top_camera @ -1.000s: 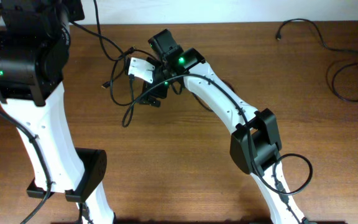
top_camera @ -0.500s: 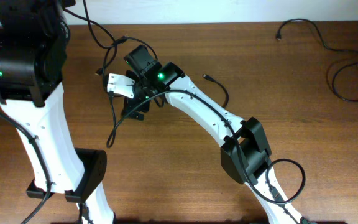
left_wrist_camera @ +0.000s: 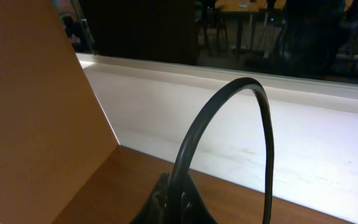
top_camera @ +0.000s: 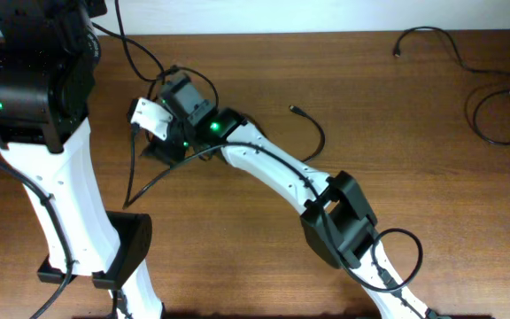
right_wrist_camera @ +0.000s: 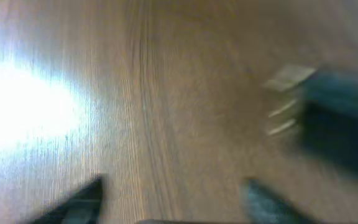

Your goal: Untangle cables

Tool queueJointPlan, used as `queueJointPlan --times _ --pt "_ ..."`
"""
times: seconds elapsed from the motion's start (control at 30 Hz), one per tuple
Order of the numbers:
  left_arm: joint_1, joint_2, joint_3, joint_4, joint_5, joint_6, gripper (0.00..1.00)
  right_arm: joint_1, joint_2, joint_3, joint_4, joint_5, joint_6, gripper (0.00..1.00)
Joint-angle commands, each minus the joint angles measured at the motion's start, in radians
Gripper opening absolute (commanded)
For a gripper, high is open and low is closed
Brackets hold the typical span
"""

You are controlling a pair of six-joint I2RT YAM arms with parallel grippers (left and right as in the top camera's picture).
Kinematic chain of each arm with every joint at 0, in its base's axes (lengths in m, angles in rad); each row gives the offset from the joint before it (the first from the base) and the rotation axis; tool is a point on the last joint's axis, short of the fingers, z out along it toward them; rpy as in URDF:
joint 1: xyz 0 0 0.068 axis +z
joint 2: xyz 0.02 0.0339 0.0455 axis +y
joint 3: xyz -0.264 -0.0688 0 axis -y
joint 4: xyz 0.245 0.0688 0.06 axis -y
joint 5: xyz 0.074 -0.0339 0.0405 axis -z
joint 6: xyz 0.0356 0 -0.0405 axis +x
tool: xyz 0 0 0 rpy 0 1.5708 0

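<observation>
The thin black cables lie in a tangle at the table's back left. The right arm's own camera cable loops down to the front, and a plug end lies to the right. My left gripper is shut on a cable that arches up from its jaws; in the overhead view the gripper is out of frame. My right gripper hovers low at the tangle. The right wrist view is blurred: its jaws stand wide apart over bare wood, and a blurred plug lies ahead on the right.
A separate black cable lies looped at the back right corner. The left arm's big black and white body stands at the left, its base at the front left. The right arm spans the table diagonally. A white wall borders the far edge.
My right arm has swung to the left across the table. The tangle and the arm's own camera cable have shifted left with it. The left arm has stayed in place.
</observation>
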Motion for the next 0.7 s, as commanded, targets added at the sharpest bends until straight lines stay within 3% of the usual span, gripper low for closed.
queueJointPlan --times 0.0,0.17,0.27,0.47,0.67 --pt "0.006 -0.029 -0.001 0.007 -0.014 -0.018 0.0 0.002 0.024 -0.024 0.002 0.097 0.054 0.04" --pt "0.006 -0.029 -0.001 -0.007 -0.015 -0.017 0.0 -0.079 -0.019 -0.023 -0.092 0.119 0.054 0.04" --pt "0.006 -0.029 -0.001 -0.007 -0.006 -0.018 0.0 -0.198 -0.189 -0.023 -0.207 0.12 0.054 0.04" --pt "0.006 -0.029 -0.001 -0.027 -0.006 -0.018 0.0 -0.486 -0.636 -0.023 -0.373 0.301 0.057 0.04" --pt "0.006 -0.029 -0.001 -0.06 0.039 -0.018 0.0 -0.768 -0.713 -0.024 -0.442 0.288 0.069 0.04"
